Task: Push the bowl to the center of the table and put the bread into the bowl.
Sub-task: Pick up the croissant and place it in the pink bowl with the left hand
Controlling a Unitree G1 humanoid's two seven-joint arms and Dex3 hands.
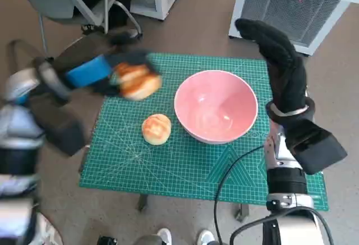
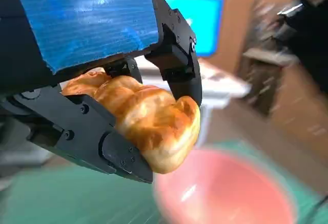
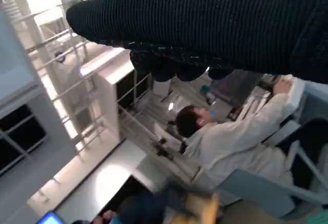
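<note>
Bread, two pieces: one golden bread roll [image 2: 148, 119] was gripped in the fingers [image 2: 177, 60] of the left hand [image 1: 106, 68], raised off the surface [image 1: 185, 161]; a second bread roll [image 1: 156, 129] lay on the green mat below and just beside that hand. Bowl [image 1: 216, 113], one, pink: it stood between the two hands, near the held roll. The right hand [image 1: 280, 65], gloved, was raised beside the bowl, fingers extended and holding nothing.
</note>
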